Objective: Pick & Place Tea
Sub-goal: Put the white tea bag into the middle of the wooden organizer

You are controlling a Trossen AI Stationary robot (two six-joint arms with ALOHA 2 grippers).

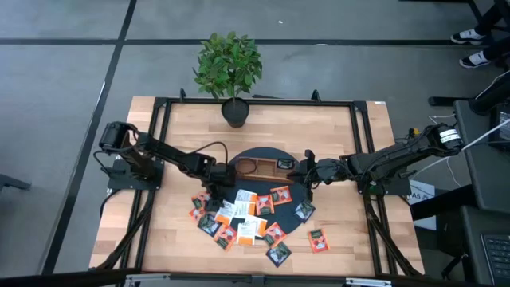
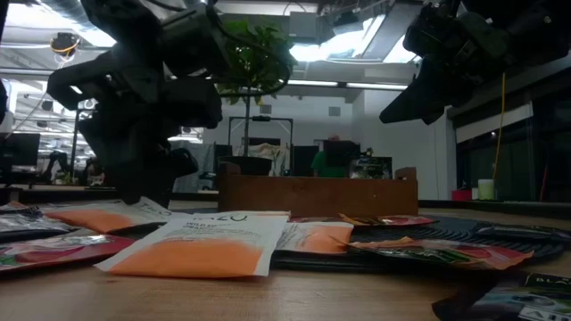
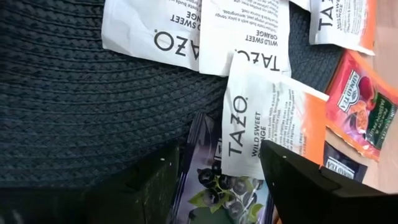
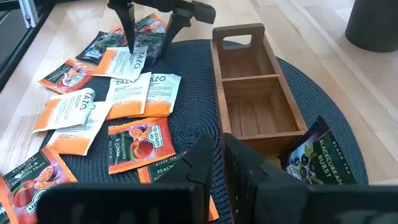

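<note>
The left gripper (image 3: 214, 177) had its fingers spread wide, one on each side of a dark tea sachet (image 3: 227, 193) lying on the dark round mat (image 3: 74, 106), partly under an orange and white sachet (image 3: 261, 118). The right gripper (image 4: 216, 163) had its fingers pressed together, holding nothing, above the mat just beside the wooden tray (image 4: 252, 93). One dark sachet (image 4: 314, 158) stood in the tray's right end compartment; other sachets (image 1: 247, 223) lay scattered over the mat and the table (image 1: 159, 239).
</note>
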